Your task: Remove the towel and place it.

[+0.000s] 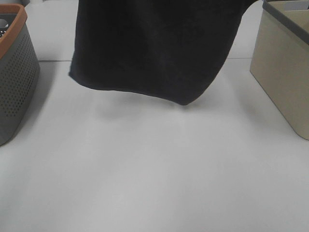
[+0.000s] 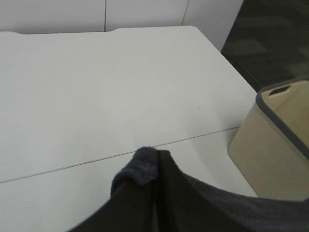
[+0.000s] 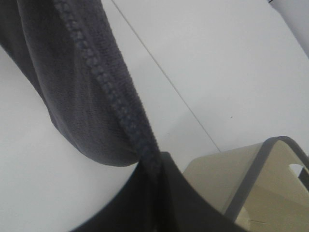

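The towel (image 1: 154, 48) hangs over the table (image 1: 154, 169), seemingly clear of it, between a left basket (image 1: 14, 72) and right bin (image 1: 285, 72)

Towel (image 1: 154, 48): dark charcoal-navy, plain; the hem shows a repeating knobbly stitch band in the right wrist view. Worktop (image 1: 154, 169): pale grey-white, one thin dark seam line. Basket (image 1: 17, 82): grey, dotted perforations, orange-brown rim. Bin (image 1: 285, 72): beige, dark grey rim.

Lab or office: white table (image 1: 145, 183), carpet (image 2: 275, 43)
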`<action>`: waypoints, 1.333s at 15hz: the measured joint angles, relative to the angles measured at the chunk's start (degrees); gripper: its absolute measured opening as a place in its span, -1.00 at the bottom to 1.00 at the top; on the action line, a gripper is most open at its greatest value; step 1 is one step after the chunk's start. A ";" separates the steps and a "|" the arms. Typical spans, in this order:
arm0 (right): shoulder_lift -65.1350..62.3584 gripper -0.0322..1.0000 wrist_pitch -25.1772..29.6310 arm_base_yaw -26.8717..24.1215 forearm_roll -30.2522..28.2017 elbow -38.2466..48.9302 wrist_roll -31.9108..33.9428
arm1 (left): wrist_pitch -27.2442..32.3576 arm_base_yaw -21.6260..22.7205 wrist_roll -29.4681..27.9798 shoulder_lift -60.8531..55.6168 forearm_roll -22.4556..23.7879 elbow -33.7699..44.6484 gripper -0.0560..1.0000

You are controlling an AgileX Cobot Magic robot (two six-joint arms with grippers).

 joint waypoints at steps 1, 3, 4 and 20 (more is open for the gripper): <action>0.00 -0.90 1.55 0.00 -0.11 -1.03 -1.20 | -2.81 0.34 -4.41 0.00 1.03 2.46 -0.89; 0.00 -0.90 2.81 0.00 -0.34 -1.20 -2.69 | -5.44 0.52 -7.05 -0.57 1.83 6.82 -0.89; 0.06 -0.90 3.09 0.00 -0.97 -1.20 -3.09 | -7.05 0.52 -8.08 -1.20 2.01 9.85 -0.89; 25.50 -0.90 -27.10 -7.51 6.93 -19.19 3.44 | -35.52 10.77 -7.68 14.73 1.60 4.87 -0.89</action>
